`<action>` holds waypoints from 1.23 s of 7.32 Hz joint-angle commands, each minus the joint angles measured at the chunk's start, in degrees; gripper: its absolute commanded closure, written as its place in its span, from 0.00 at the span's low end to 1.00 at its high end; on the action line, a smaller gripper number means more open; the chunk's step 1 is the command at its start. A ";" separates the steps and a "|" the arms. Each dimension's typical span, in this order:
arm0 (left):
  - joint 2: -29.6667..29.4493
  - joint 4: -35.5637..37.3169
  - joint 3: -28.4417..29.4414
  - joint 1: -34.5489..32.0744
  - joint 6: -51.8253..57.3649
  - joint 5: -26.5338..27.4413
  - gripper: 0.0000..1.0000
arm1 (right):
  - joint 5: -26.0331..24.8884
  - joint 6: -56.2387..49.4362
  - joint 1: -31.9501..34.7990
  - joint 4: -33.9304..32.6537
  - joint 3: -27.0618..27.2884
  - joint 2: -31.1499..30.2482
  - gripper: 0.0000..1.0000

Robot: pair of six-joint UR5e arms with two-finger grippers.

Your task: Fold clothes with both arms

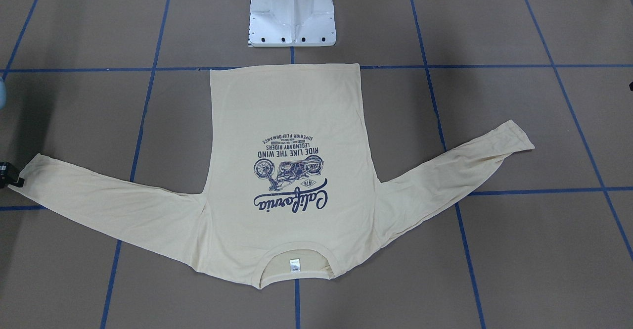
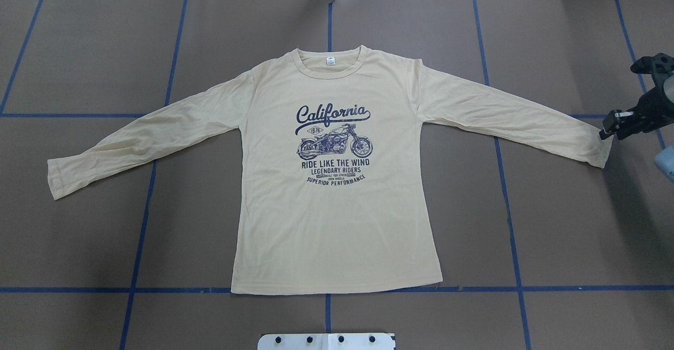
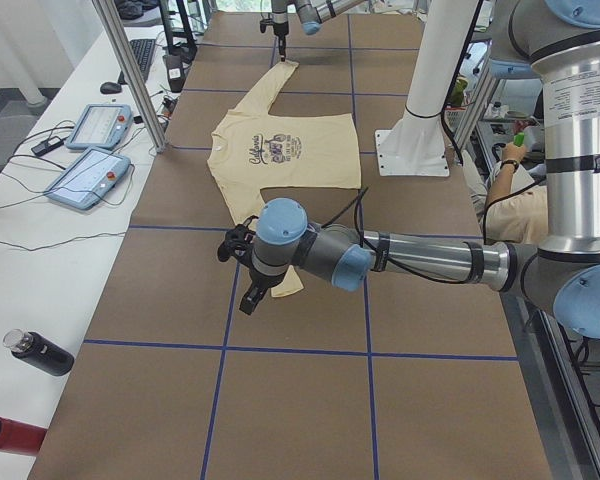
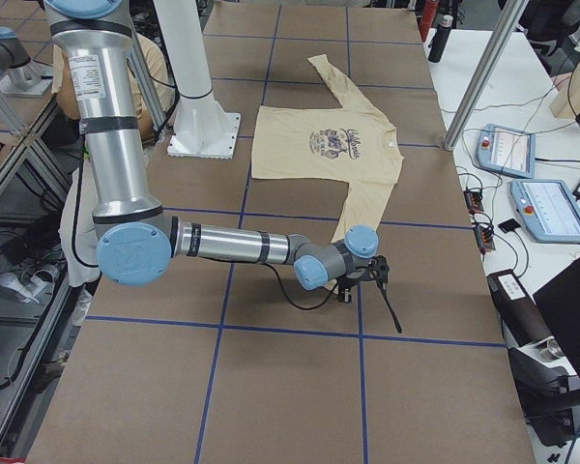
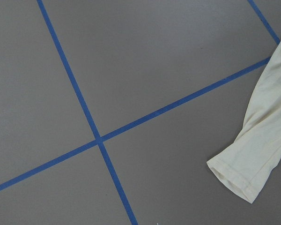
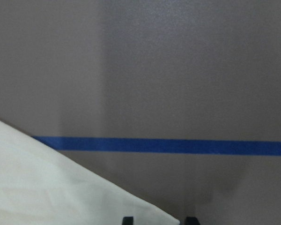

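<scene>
You have the pale cream long-sleeved T-shirt (image 2: 337,218) spread flat on the brown worktop (image 2: 95,50), front side up, with the navy motorcycle and "California" print (image 2: 334,142) in plain sight. Its ribbed neckline (image 2: 329,72) points away from the robot. Its hem lies along a blue tape line (image 2: 579,288), just in front of the white pedestal base (image 1: 292,12). Both sleeves are stretched out to the sides, each slanting a little toward the hem.

Your right gripper (image 2: 611,126) sits low at the outer end of the right sleeve, at the far corner of the right cuff (image 2: 597,152). In the right wrist view its two fingers (image 6: 191,219) stand partly open, closing. A corner of the pale cloth reaches in between them, but they are not closed on it.

Your left gripper (image 3: 248,296) hangs at the end of the near arm in the left side view, high over the worktop by the end of the left sleeve. The left cuff (image 2: 55,173) lies flat, well out from the shirt's body. The left wrist view shows only that cuff at its lower right, the worktop and two crossing tape lines. From these views you cannot tell whether the left fingers are released or clenched.
</scene>
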 commanded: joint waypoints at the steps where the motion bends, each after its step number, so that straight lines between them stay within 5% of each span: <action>1: 0.06 0.02 0.00 0.00 0.00 0.01 0.00 | -0.01 0.18 -0.15 -0.09 -0.29 0.11 0.57; 3: 0.06 -0.07 0.00 0.00 0.00 0.01 0.00 | -0.01 0.00 -0.15 0.00 -1.08 0.64 0.57; 5: 0.06 -0.07 0.00 0.00 0.00 0.01 0.00 | 0.07 0.27 -0.07 -0.18 -1.17 1.34 1.00; 9: 0.06 0.02 -0.44 0.00 -0.17 -0.08 0.00 | 2.43 -0.09 2.56 -0.18 0.49 1.26 1.00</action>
